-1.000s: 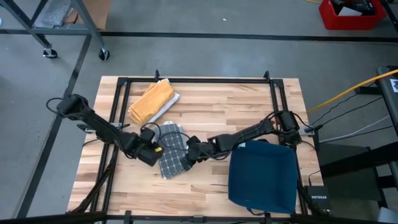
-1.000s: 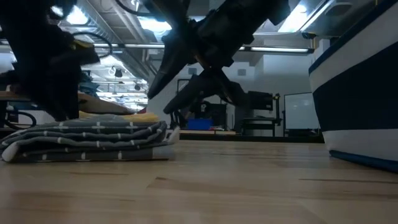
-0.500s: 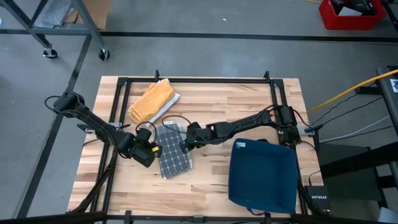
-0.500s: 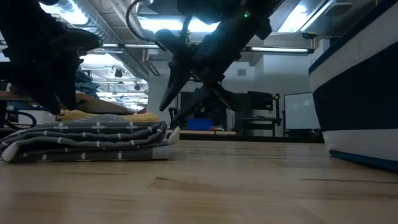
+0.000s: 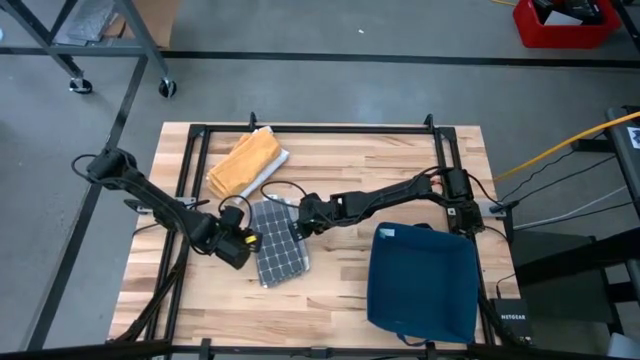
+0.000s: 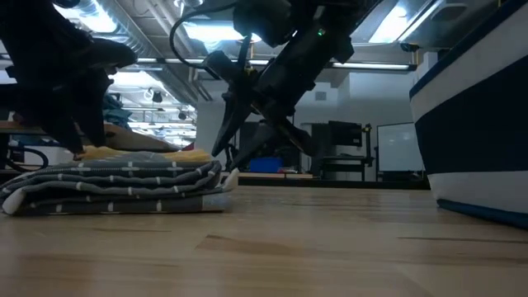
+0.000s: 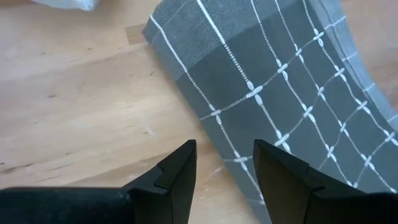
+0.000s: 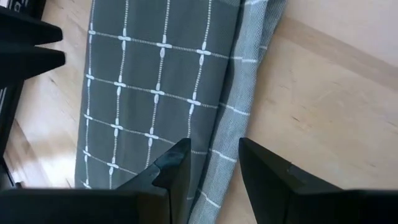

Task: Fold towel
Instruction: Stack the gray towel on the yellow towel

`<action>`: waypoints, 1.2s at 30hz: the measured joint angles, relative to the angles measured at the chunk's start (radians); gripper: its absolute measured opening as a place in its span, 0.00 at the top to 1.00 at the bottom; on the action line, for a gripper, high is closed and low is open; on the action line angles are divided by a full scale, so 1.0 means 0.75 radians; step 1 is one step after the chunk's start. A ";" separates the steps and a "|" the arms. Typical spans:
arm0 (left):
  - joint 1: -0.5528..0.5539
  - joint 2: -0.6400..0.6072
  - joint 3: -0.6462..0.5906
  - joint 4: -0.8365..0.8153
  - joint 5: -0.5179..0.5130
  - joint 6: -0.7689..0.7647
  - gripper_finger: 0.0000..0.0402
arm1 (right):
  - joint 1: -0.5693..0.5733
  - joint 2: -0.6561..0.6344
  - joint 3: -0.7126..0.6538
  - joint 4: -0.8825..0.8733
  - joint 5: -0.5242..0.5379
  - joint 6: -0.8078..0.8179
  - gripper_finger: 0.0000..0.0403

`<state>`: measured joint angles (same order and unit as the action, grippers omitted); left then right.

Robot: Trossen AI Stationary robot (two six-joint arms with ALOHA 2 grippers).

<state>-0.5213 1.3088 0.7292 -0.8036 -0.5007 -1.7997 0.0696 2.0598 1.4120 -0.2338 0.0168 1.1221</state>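
Lying folded, grey windowpane-checked towel [image 5: 275, 243] — left pincer [image 7: 224, 171], right pincer [image 8: 212, 163] both released, empty.

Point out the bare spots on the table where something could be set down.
Free: the bare wood between the yellow cloth and the frame's far right corner, and the near strip between the grey checked towel and the blue bin. Crowded: around the towel, flanked by left gripper and right gripper.
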 joint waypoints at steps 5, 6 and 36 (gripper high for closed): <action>0.052 0.055 0.000 0.025 0.029 -0.077 0.62 | 0.000 0.030 0.001 0.007 -0.015 0.009 0.66; 0.063 0.069 0.000 0.034 0.049 -0.080 0.62 | 0.002 0.042 0.001 0.012 -0.029 0.043 0.66; 0.199 0.371 0.002 0.289 0.112 -0.013 0.66 | 0.004 0.165 0.001 0.241 -0.156 0.132 0.66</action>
<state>-0.3721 1.5872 0.7307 -0.5872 -0.4166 -1.8096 0.0727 2.1834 1.4128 -0.0532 -0.1002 1.2209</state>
